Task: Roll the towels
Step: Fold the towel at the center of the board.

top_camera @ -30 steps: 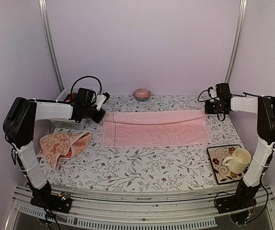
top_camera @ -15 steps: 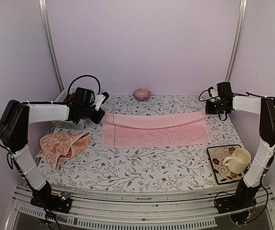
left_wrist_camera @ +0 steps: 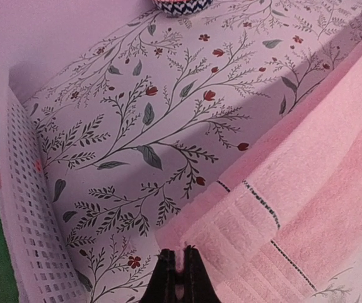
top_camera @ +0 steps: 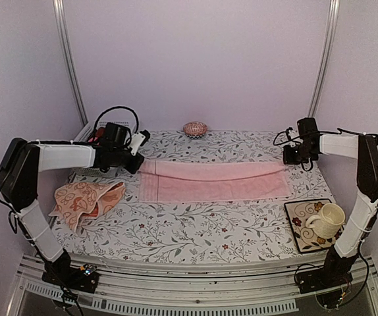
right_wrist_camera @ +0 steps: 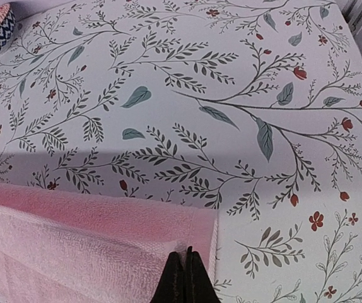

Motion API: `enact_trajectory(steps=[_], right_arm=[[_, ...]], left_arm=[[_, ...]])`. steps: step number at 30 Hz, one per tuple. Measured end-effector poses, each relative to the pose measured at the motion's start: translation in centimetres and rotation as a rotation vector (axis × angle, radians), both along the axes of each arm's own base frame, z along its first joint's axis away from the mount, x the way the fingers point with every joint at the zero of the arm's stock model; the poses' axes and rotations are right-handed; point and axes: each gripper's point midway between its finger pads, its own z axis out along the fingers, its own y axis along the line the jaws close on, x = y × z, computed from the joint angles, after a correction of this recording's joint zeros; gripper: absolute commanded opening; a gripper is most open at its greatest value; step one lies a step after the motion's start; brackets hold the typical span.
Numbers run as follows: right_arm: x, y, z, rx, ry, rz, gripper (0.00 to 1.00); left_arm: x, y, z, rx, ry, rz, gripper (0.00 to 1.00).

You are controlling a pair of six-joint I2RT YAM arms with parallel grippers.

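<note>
Pink towel (top_camera: 215,181) lies lengthwise across centre of tabletop (top_camera: 195,230), far edge doubled over. Left pincer (top_camera: 135,160) closed tight, nipping its upper-left corner; right pincer (top_camera: 293,157) likewise nipping upper-right corner. Risks: thin corner grip slipping free on one side, skewing roll; uneven pull between arms giving loose, cone-shaped roll. Peach patterned towel (top_camera: 87,201) crumpled at left of frame, not yet rolled.
</note>
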Motion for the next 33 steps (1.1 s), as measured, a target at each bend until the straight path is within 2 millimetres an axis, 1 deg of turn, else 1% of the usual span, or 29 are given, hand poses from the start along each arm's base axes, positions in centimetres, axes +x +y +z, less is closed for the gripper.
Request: enact_trajectory(steps=[5, 11, 16, 21, 27, 33], right_arm=[[-0.5, -0.1, -0.4, -0.006, 0.023, 0.001, 0.01], [-1.9, -0.3, -2.0, -0.016, 0.076, 0.001, 0.01], [-2.0, -0.3, -2.1, -0.017, 0.081, 0.0, 0.01], [-2.1, -0.3, -2.2, -0.017, 0.087, 0.001, 0.01], [-2.9, -0.2, -3.1, -0.013, 0.117, 0.005, 0.01], [-3.6, 0.1, -3.7, 0.003, 0.141, 0.017, 0.01]], left_arm=[[-0.4, 0.2, -0.3, 0.004, 0.012, 0.004, 0.0], [-1.3, 0.5, -1.6, 0.011, 0.048, 0.003, 0.0], [-2.1, 0.6, -2.4, 0.011, 0.081, 0.002, 0.0], [-2.6, 0.2, -2.4, 0.005, 0.086, -0.004, 0.0], [-3.3, -0.4, -2.9, 0.002, 0.104, -0.015, 0.0], [-4.3, -0.5, -3.9, 0.009, 0.133, -0.019, 0.0]])
